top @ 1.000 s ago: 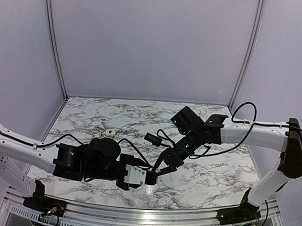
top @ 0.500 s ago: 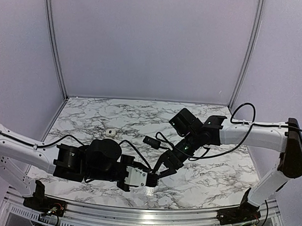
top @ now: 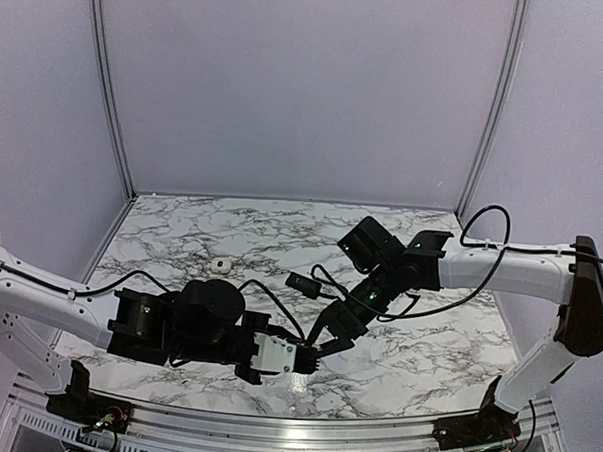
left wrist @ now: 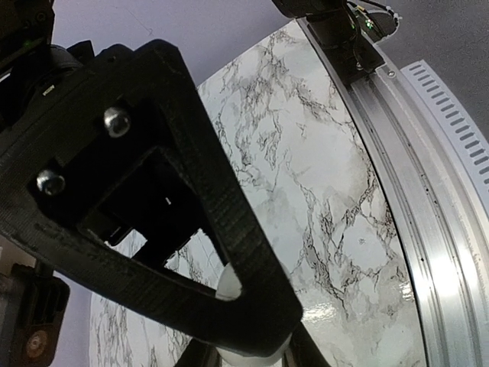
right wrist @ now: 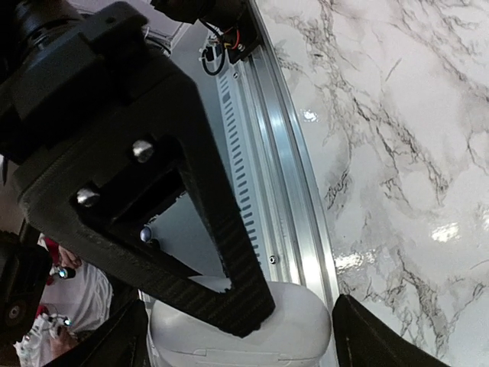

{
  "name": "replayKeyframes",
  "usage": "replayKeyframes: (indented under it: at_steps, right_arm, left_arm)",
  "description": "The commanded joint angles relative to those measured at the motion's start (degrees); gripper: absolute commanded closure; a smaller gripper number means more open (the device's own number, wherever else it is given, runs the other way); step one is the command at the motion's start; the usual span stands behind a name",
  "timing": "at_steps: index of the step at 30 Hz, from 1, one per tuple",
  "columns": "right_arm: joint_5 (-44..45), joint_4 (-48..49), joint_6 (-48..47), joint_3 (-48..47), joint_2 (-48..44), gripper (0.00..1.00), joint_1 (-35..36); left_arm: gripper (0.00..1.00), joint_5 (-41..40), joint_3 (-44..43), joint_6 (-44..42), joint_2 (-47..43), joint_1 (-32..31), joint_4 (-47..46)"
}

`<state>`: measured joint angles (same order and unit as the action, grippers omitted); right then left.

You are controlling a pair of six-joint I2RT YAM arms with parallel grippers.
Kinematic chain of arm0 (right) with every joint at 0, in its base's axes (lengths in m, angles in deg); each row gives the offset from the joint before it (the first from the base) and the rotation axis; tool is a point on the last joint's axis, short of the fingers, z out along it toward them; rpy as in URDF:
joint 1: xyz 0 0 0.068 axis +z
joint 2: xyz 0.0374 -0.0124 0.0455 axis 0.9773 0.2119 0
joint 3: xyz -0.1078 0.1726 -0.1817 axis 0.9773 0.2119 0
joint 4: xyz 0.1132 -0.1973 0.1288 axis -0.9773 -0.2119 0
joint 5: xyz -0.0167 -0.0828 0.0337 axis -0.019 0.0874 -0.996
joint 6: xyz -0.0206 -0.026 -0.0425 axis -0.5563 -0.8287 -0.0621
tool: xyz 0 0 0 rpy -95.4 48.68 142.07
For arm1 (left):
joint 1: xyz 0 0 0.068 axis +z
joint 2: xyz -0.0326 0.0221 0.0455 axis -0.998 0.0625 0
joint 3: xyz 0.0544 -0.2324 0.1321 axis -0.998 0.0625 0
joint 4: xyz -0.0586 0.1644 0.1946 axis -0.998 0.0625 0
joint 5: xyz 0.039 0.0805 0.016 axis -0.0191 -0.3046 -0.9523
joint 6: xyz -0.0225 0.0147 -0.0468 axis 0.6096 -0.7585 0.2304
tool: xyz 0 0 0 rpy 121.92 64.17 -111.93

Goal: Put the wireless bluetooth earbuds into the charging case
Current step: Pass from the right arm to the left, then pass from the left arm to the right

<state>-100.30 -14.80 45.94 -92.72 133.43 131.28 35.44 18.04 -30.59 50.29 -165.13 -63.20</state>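
**A:** Where did we have the charging case (right wrist: 298, 317)?

**B:** Up in the air over the near rail (right wrist: 267, 153) of the table (top: 427, 342). Our right gripper (top: 318, 345) lay across it, and our left gripper (top: 308, 358) met it tip to tip.

**A:** Clenched or released?

**B:** The left was clenched, but we couldn't tell for the right. The left wrist view showed only a white piece (left wrist: 227, 284) at the tip.

**A:** So what worried us?

**B:** A drop. The case was glossy, so we judged that any tug between the arms could squirt it onto the rail or off the edge. We saw no sockets, so the lid looked shut, and prying it could flick the case away. One earbud (top: 219, 266) lay well apart, and neither arm was free to fetch it.
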Motion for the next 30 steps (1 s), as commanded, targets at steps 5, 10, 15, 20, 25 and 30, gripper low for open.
replayKeyframes:
  at_steps: [5,10,15,20,25,30]
  right_arm:
    - [4.14,3.80,-5.19,-7.28,-6.66,0.04,-2.42]
    - [10.26,12.62,-6.59,-3.25,-14.43,0.03,-4.47]
    - [17.48,21.75,-7.79,1.09,-19.91,0.04,-2.54]
    - [23.59,27.21,-10.56,2.13,-20.27,0.05,1.00]
    - [25.09,28.30,-13.13,-1.84,-16.76,0.07,3.43]
    - [26.89,27.37,-14.86,-5.96,-13.39,0.10,5.88]
  left_arm:
    - [0.97,2.78,2.45,6.93,-4.05,0.94,-3.01]
    - [0.99,5.68,6.22,12.91,-10.08,3.67,-8.31]
    - [1.00,11.65,10.47,20.44,-17.96,8.04,-15.01]
    - [1.00,13.54,13.48,26.65,-23.94,10.25,-20.52]
    - [1.00,13.73,15.65,31.25,-27.41,10.86,-24.53]
    - [1.00,13.34,16.95,33.75,-28.84,11.04,-26.98]
